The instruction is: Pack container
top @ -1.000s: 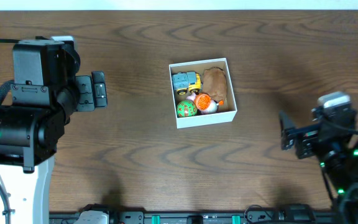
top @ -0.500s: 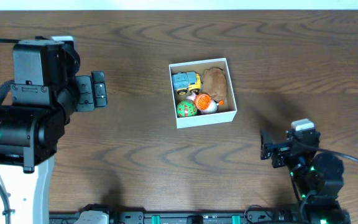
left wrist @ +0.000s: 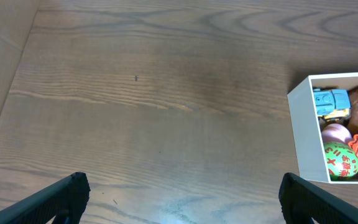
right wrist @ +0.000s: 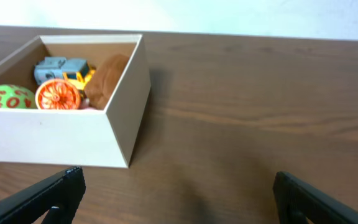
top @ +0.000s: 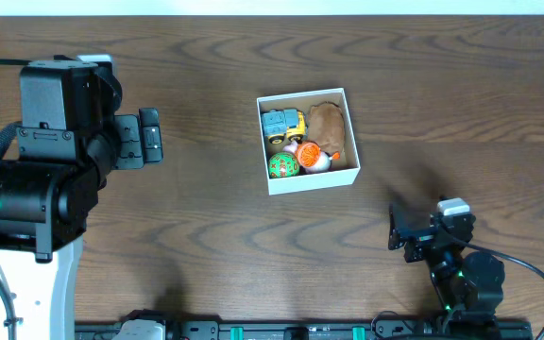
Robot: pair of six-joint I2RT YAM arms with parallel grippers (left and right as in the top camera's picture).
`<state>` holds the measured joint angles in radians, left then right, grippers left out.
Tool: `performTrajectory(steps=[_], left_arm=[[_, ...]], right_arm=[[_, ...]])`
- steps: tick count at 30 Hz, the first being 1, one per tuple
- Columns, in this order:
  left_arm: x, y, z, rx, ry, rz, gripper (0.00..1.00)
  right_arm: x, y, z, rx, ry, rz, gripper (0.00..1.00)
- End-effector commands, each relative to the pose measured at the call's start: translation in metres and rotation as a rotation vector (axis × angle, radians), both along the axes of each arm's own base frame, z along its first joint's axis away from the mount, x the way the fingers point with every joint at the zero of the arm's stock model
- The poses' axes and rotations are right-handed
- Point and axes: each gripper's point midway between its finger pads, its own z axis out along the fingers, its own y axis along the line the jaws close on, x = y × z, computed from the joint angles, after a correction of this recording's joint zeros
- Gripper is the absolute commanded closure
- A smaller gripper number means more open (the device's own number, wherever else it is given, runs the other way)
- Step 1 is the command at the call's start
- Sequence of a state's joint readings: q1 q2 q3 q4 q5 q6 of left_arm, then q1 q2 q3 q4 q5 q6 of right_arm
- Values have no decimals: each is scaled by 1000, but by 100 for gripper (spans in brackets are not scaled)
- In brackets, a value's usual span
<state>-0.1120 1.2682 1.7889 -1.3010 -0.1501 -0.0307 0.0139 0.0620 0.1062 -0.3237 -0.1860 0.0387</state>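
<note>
I see both jaws wide, empty, well apart from the container (top: 310, 179). Swinging the right arm (top: 466, 279) low toward it could shove it, spilling the toy truck (top: 282, 124).

Shot from straight above the counter (top: 206, 236), facing down, far enough back to take in the container (top: 307, 140) at centre with wide counter all round. Shot from the left wrist, well left of the container, tilted down over the left claw (left wrist: 182, 196), catching only part of the box at frame right. Shot from the right wrist, low and close to the container, past the right claw (right wrist: 179, 190), facing its side wall. Shared across all three: the container.
</note>
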Motion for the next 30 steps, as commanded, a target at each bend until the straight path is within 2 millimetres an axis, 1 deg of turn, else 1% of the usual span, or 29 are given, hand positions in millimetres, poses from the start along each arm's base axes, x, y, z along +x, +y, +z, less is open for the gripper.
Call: performTrajectory(steps=[1, 5, 30], left_arm=[[1, 3, -3, 6, 10, 19, 2], [1, 3, -3, 6, 10, 19, 2], [1, 3, -3, 6, 9, 19, 2]], right_arm=[[0, -1, 4, 16, -24, -10, 1], [-1, -1, 8, 16, -44, -9, 1], [-1, -1, 8, 16, -43, -9, 1]])
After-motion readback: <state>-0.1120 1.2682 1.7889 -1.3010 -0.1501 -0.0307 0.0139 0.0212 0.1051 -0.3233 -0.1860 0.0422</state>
